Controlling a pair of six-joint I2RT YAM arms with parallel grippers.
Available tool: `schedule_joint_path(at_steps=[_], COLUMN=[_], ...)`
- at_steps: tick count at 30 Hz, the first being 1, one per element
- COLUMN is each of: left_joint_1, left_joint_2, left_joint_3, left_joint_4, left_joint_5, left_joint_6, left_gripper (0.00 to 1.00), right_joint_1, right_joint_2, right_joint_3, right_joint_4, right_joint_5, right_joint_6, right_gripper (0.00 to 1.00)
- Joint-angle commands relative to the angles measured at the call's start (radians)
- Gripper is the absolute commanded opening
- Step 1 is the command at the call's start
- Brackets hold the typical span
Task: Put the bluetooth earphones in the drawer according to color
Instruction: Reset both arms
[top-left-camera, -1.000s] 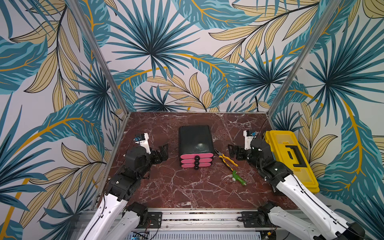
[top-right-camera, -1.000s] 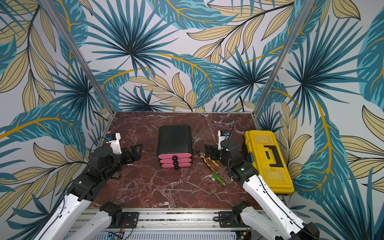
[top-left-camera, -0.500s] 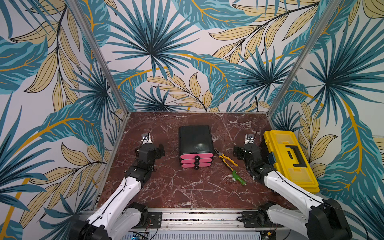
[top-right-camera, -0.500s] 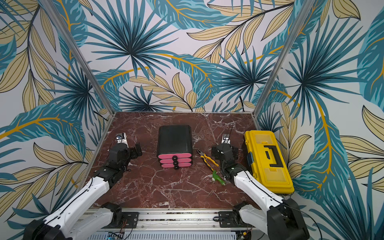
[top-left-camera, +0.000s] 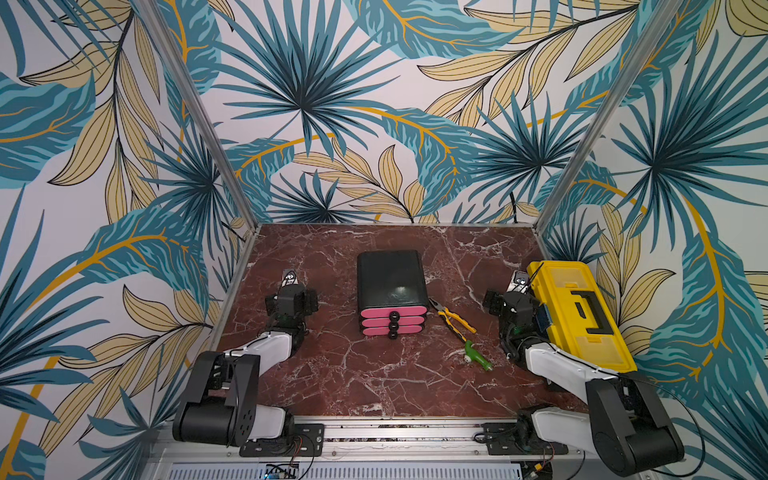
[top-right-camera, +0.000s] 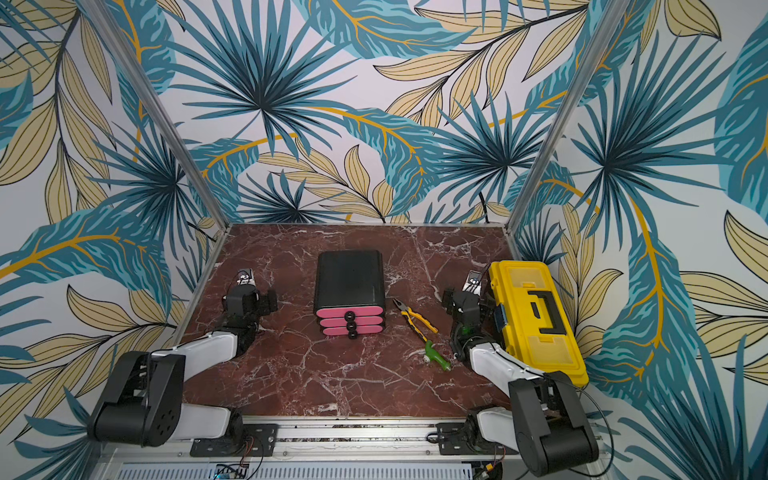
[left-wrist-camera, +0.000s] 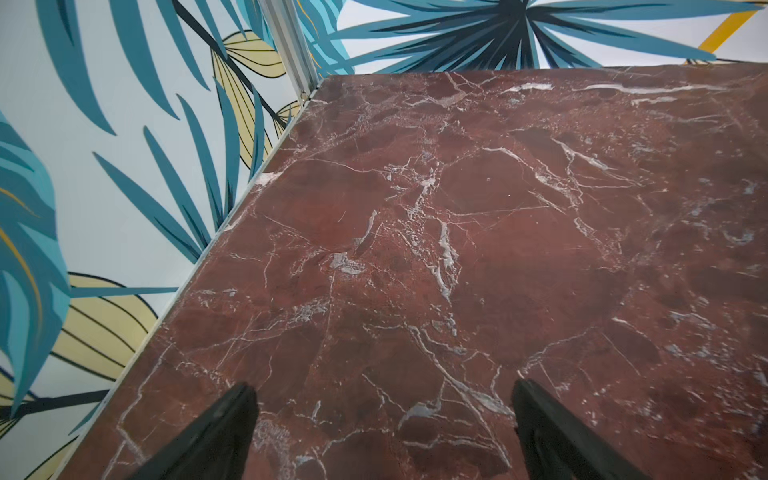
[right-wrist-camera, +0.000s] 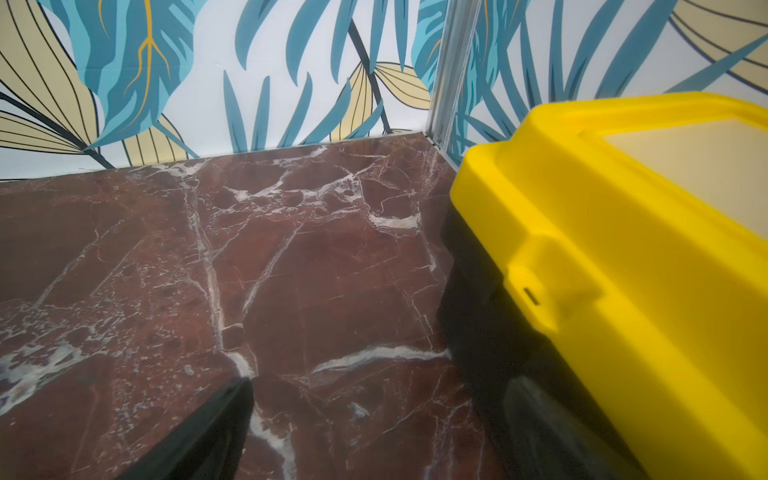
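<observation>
At the near edge of the counter (top-left-camera: 374, 386), red-brown marble veined in white, both arms reach in low from the rail. Farther in, toward the right, a green plastic tool (top-left-camera: 478, 358) lies flat. Just beyond it lie yellow-handled pliers (top-left-camera: 454, 321), their nose close by the front right corner of the drawer cabinet (top-left-camera: 390, 282).

That cabinet stands mid-counter in both top views. It is a glossy black rounded box with three pink drawers (top-left-camera: 392, 321) stacked in the face turned toward the rail. Each drawer has a round black knob, and all three are pushed in flush.

The pliers and the green tool lie between the cabinet and the right pincer (right-wrist-camera: 382, 384), whose fingers stand wide apart and hold nothing. This pincer sits just beside the long side of a yellow toolbox (top-left-camera: 582, 320), which lies lid closed, black handle on top, along the counter's right edge. Whether the outer finger touches the toolbox's black base cannot be told.

On the other flank the left pincer (left-wrist-camera: 384, 386) is likewise spread wide and holds nothing. It is level with the cabinet, with bare marble between them. Behind everything rises the palm-leaf wall (top-left-camera: 374, 124).
</observation>
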Motion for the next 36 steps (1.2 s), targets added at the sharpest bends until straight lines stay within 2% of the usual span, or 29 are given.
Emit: schedule_joint_path(at_steps=[1, 5, 9, 11, 12, 13, 14, 15, 36], left_joint_1=[0.006, 0.002, -0.003, -0.010, -0.011, -0.011, -0.010, -0.010, -0.010], left_joint_2=[0.048, 0.060, 0.066, 0.112, 0.121, 0.117, 0.100, 0.097, 0.099], left_joint_3=[0.025, 0.008, -0.072, -0.082, -0.097, -0.092, -0.079, -0.074, -0.077], left_joint_4=[0.171, 0.219, 0.368, 0.435, 0.475, 0.452, 0.401, 0.393, 0.397], left_joint_5=[0.030, 0.085, 0.192, 0.196, 0.195, 0.196, 0.194, 0.195, 0.195], left_joint_6=[0.038, 0.068, 0.118, 0.135, 0.139, 0.139, 0.131, 0.131, 0.131], left_gripper=[1.00, 1.00, 1.00, 1.00, 1.00, 1.00, 1.00, 1.00, 1.00], right_joint_1=[-0.015, -0.017, -0.032, -0.043, -0.043, -0.047, -0.052, -0.055, -0.057], right_joint_2=[0.060, 0.134, 0.178, 0.248, 0.248, 0.216, 0.220, 0.237, 0.224], right_joint_3=[-0.045, -0.021, -0.016, -0.030, -0.025, -0.005, 0.001, -0.006, 0.002], right_joint_4=[0.235, 0.268, 0.289, 0.395, 0.390, 0.289, 0.283, 0.331, 0.293], right_joint_5=[-0.041, -0.104, -0.133, -0.184, -0.192, -0.192, -0.209, -0.212, -0.215], right_joint_6=[-0.058, -0.090, -0.074, -0.103, -0.105, -0.078, -0.076, -0.091, -0.083], right_gripper=[0.99, 1.00, 1.00, 0.99, 0.99, 0.99, 0.99, 0.99, 0.99])
